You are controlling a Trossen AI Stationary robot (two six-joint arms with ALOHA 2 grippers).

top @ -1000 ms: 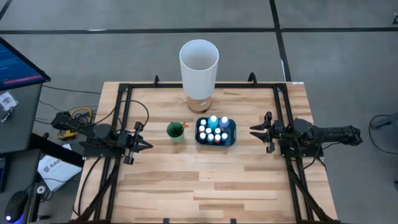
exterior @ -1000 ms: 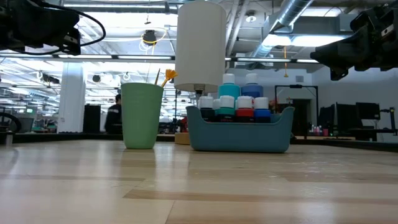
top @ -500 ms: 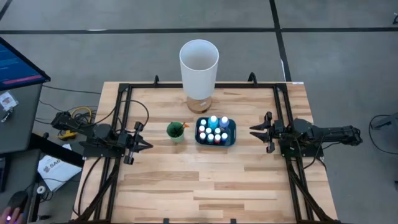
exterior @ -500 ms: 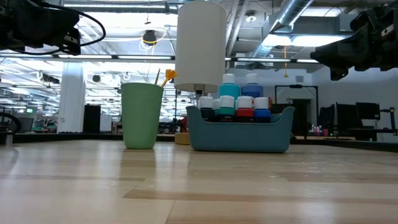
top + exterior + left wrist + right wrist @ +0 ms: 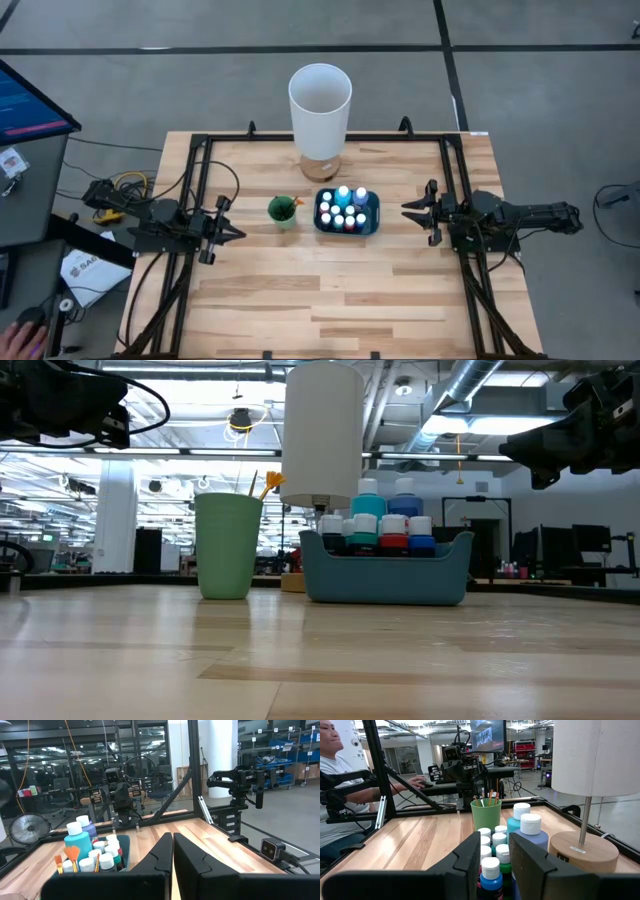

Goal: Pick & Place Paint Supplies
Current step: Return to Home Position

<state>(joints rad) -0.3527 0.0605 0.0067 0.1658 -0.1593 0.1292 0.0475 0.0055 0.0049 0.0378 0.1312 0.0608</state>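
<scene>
While both arms sit at the table's side edges, broad bare wood lies open along the near half. The left gripper hangs by the left rail with its fingers pressed together; the right gripper hangs by the right rail with its fingers apart. Neither holds anything. The paint bottles, pale-capped in blue, teal, red and green, stand upright, packed in a blue tray at mid-table. Just left of it, a green cup holds the thin brushes, one orange-tipped. A white lamp stands behind, near the far edge.
</scene>
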